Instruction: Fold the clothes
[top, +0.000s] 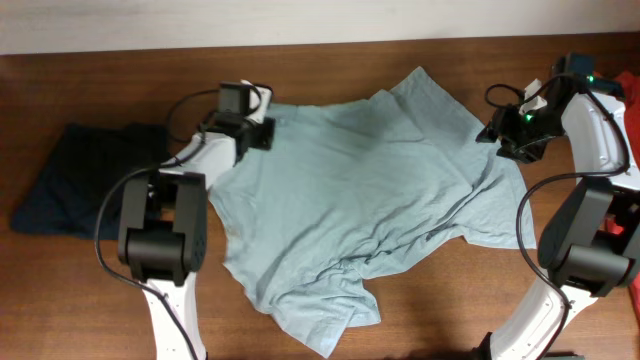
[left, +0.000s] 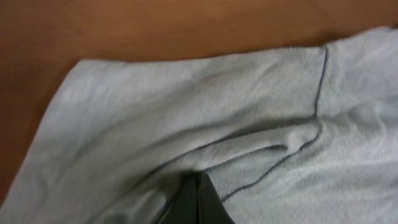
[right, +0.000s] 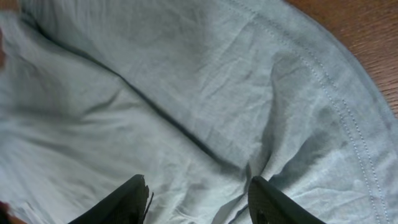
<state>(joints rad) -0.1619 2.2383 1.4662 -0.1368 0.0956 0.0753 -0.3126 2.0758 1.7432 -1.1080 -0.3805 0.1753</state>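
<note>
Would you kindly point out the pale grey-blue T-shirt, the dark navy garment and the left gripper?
pale grey-blue T-shirt (top: 370, 190): overhead view, middle of its body.
dark navy garment (top: 72, 185): overhead view, centre of the pile.
left gripper (left: 194, 185): left wrist view, tips of its shut fingers.

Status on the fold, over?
Left gripper shut on pale grey-blue fabric T-shirt. Right gripper open over it. Shirt spread, wrinkled. Dark navy fabric garment apart, beside left arm.
</note>
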